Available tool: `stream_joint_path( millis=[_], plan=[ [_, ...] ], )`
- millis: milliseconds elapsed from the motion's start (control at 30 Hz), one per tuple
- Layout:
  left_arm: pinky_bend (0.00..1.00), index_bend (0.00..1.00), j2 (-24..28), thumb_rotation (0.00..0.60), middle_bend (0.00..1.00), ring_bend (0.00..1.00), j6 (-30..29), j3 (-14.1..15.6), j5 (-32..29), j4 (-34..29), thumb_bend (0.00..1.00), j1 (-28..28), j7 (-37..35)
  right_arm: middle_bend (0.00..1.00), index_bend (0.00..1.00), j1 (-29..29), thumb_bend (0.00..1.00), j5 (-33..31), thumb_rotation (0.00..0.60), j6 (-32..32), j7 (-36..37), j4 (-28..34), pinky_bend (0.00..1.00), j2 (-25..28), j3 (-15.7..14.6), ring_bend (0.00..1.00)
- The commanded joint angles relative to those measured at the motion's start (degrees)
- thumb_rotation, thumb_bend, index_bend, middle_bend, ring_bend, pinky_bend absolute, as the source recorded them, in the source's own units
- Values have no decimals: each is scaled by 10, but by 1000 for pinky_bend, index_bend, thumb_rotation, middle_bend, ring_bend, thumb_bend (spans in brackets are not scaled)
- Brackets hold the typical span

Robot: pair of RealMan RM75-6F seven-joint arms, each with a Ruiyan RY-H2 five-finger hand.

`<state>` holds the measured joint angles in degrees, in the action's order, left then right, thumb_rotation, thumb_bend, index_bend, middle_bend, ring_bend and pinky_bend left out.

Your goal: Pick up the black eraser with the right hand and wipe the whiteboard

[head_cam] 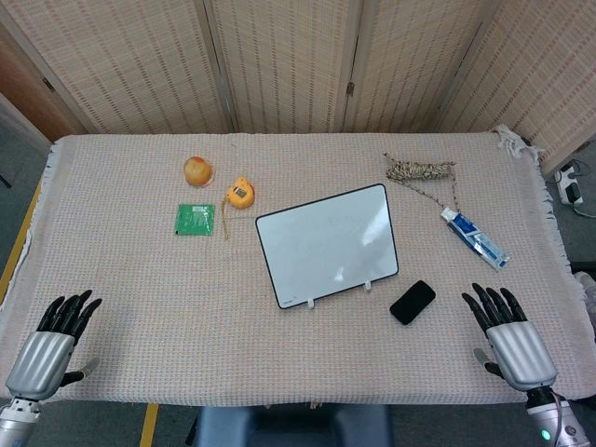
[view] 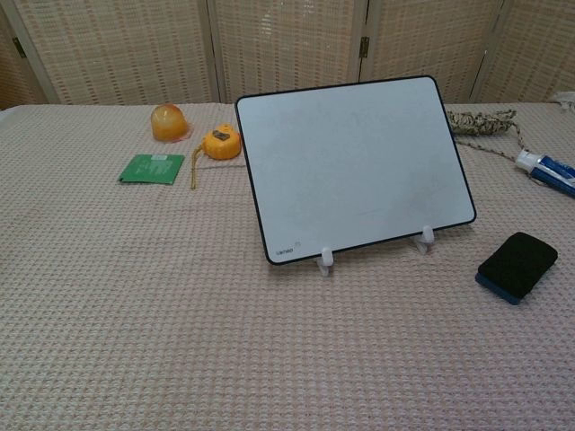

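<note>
Black-fingered right hand (head_cam: 507, 335) and left hand (head_cam: 51, 340), both spread and empty, black eraser (head_cam: 413, 302) untouched.

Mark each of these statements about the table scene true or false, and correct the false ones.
1. The black rectangular eraser lies on the cloth near the right hand. True.
2. The right hand grips the eraser. False: it holds nothing, fingers spread.
3. The black-framed whiteboard leans on small white stands. True.
4. The green square packet lies to the right of the whiteboard. False: it lies to the left.
5. The left hand touches the whiteboard. False: it rests far from it.
</note>
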<state>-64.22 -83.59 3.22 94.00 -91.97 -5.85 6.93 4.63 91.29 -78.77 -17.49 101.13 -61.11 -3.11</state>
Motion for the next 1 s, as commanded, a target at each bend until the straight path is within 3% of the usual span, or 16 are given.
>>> stream_joint_path(
  millis=[33, 300, 667, 1000],
  plan=[
    [0, 0, 0, 600, 0, 0, 0, 0, 0, 0, 239, 0, 0, 0, 0, -1, 314, -1, 600, -2, 2, -1, 0, 1, 1, 0],
    [0, 0, -2, 600, 0, 0, 4, 0, -1, 0, 239, -2, 4, 0, 0, 8, 314, -9, 600, 16, 2, -3, 0, 0, 3, 0],
    [0, 0, -4, 600, 0, 0, 12, -3, -11, 1, 239, -4, 5, 0, 3, 69, 314, -4, 600, 124, -8, 21, 0, 31, -8, 0],
    [0, 0, -6, 600, 0, 0, 18, -4, -18, 1, 239, -7, 12, 0, 226, 129, 314, -30, 600, 184, -43, 10, 0, 28, 24, 0]
  ],
)
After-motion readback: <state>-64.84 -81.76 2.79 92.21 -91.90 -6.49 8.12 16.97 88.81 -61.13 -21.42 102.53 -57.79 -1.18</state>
